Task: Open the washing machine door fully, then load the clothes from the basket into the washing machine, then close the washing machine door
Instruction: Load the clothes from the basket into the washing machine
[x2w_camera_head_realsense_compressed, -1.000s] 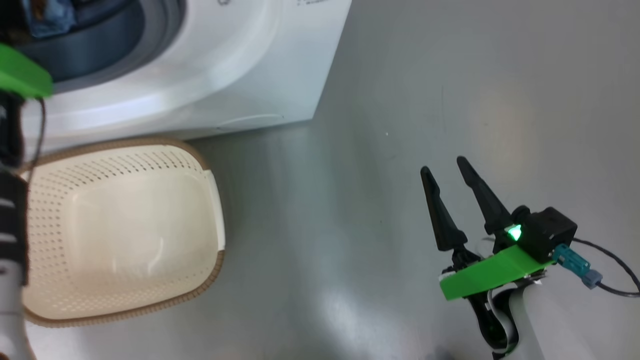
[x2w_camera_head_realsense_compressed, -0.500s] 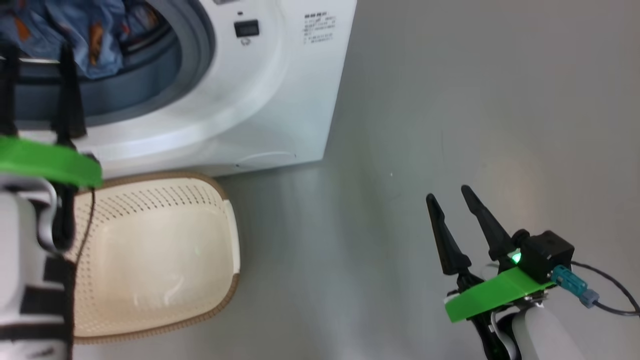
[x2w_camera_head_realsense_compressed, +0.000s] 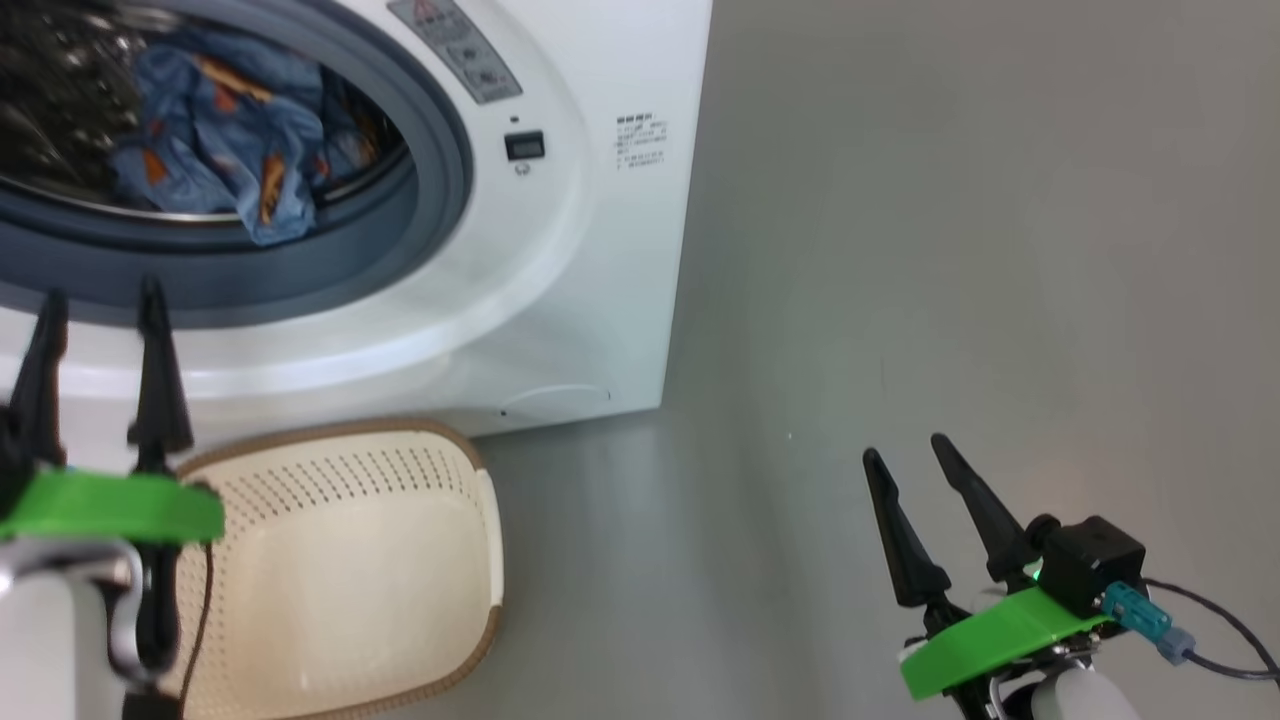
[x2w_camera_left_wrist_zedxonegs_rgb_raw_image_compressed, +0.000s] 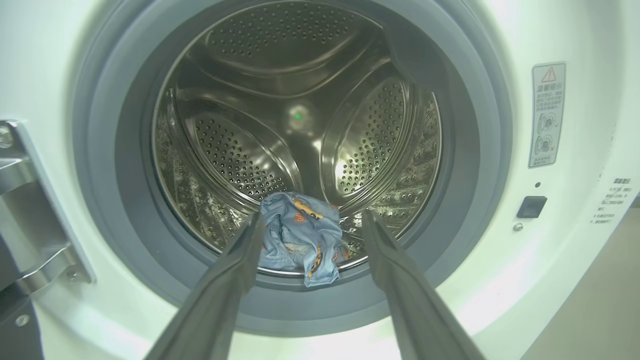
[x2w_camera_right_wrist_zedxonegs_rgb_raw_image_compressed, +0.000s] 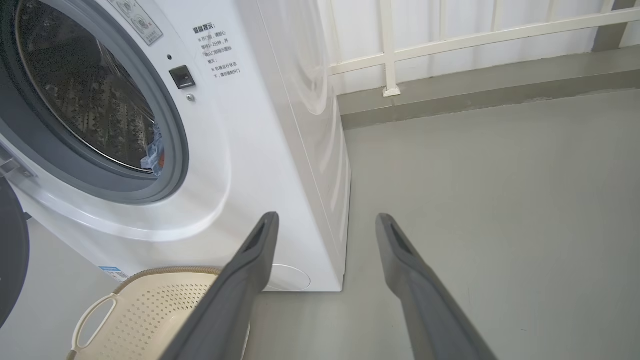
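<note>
Jaws spread and empty, the left gripper (x2w_camera_head_realsense_compressed: 100, 295) is hovering before the washing machine (x2w_camera_head_realsense_compressed: 600, 250). The right gripper (x2w_camera_head_realsense_compressed: 905, 450), also spread, is hanging over floor (x2w_camera_head_realsense_compressed: 950, 250). The clothes (x2w_camera_left_wrist_zedxonegs_rgb_raw_image_compressed: 300, 240) are lying at the drum's (x2w_camera_left_wrist_zedxonegs_rgb_raw_image_compressed: 300, 75) front lip, and the basket (x2w_camera_head_realsense_compressed: 330, 432) is sitting empty. Loading seems done, so the next move is probably reaching for the washing machine door (x2w_camera_right_wrist_zedxonegs_rgb_raw_image_compressed: 10, 250) and swinging it shut.

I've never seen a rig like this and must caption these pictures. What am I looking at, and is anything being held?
A wheeled robot with two arms, each ending in a gripper of two long dark fingers. The head view looks down from its head: left gripper at lower left, right gripper at lower right, both open, holding nothing. Each wrist view looks along that gripper's own fingers. On the grey floor stand a white washing machine and a cream basket that looks empty. The blue printed clothes lie at the front of the steel drum, one corner hanging over its lip.
</note>
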